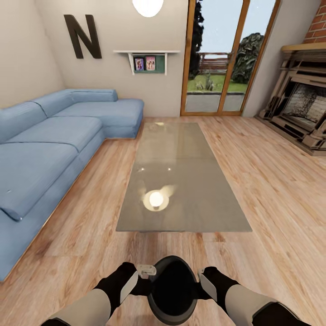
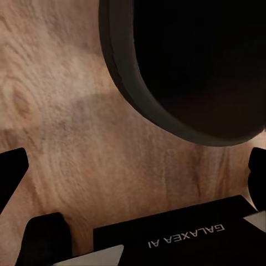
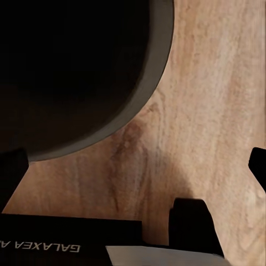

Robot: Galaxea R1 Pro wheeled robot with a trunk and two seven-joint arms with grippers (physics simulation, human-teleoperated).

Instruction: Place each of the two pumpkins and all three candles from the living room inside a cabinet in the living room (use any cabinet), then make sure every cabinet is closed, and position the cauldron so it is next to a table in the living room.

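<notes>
I am carrying the cauldron point(image 1: 173, 290) pressed between my left gripper point(image 1: 136, 278) and right gripper point(image 1: 209, 280), low before me, just short of the table point(image 1: 181, 181); each pincer's fingers are apart; I am judging the pot could slip if either arm eases its squeeze; the glass edge is lying near ahead, the sofa point(image 1: 45, 149) flanking left; open floor point(image 1: 271, 190) is stretching right.

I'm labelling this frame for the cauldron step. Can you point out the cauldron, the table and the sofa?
cauldron point(image 1: 174, 290): head view, on its dark mouth, between the two grippers.
table point(image 1: 190, 213): head view, on bare glass top.
sofa point(image 1: 40, 154): head view, on a seat cushion.
</notes>
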